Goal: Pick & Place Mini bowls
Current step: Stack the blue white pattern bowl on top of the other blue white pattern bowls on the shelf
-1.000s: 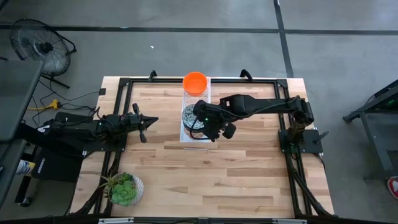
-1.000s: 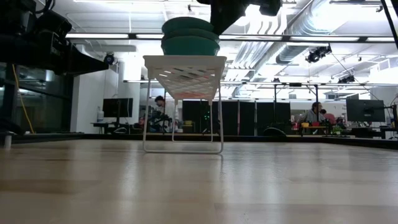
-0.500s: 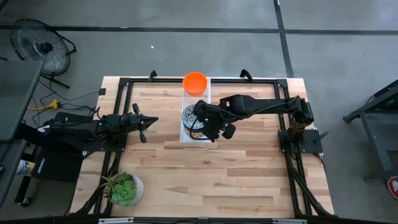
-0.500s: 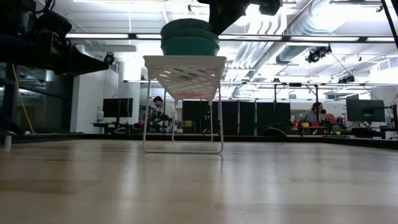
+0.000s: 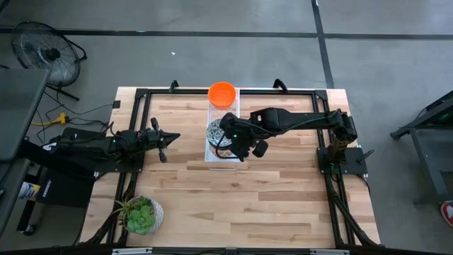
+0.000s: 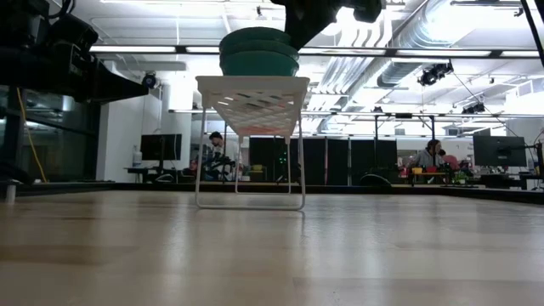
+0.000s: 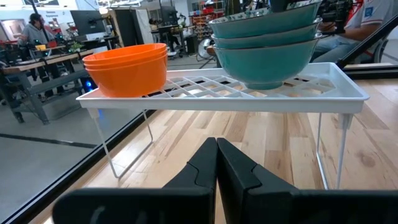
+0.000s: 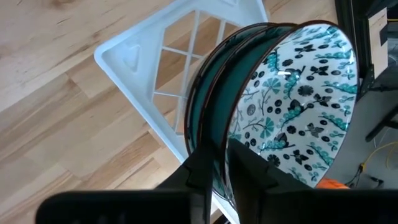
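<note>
On the white rack (image 5: 221,142) near the table's far edge, the right gripper (image 8: 222,163) straddles the top patterned bowl's (image 8: 292,93) rim: stiff, glossy, likely breakable ceramic, best held by that rim.

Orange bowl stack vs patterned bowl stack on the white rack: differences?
The orange bowl stack is plain bright orange; the patterned bowl stack is teal outside with butterfly print inside. The orange bowl stack sits untouched at one end of the white rack; the patterned bowl stack has the right gripper straddling its top rim. Both rest upright on the rack.
</note>
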Controlling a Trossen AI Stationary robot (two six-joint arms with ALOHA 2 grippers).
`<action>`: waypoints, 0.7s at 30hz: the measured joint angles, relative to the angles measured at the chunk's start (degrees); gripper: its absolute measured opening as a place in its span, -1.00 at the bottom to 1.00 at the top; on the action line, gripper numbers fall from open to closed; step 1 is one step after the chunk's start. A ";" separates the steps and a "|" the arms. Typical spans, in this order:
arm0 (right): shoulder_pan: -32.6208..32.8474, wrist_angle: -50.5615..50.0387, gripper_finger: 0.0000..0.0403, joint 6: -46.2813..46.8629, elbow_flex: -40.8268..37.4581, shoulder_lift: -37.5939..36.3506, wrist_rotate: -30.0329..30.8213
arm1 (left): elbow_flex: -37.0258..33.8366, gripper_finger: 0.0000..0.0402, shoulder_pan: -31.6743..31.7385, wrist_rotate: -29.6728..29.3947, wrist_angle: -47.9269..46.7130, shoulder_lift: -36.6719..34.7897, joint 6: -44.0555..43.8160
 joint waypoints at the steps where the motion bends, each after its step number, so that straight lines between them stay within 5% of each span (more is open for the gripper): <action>1: 0.00 0.02 -0.81 0.15 0.00 0.00 0.08 | 0.00 -1.00 0.00 0.00 0.00 0.00 0.00; 21: 0.00 0.09 -0.57 0.44 0.02 -0.04 1.21 | 0.00 -1.00 0.00 0.00 -0.01 -0.01 0.00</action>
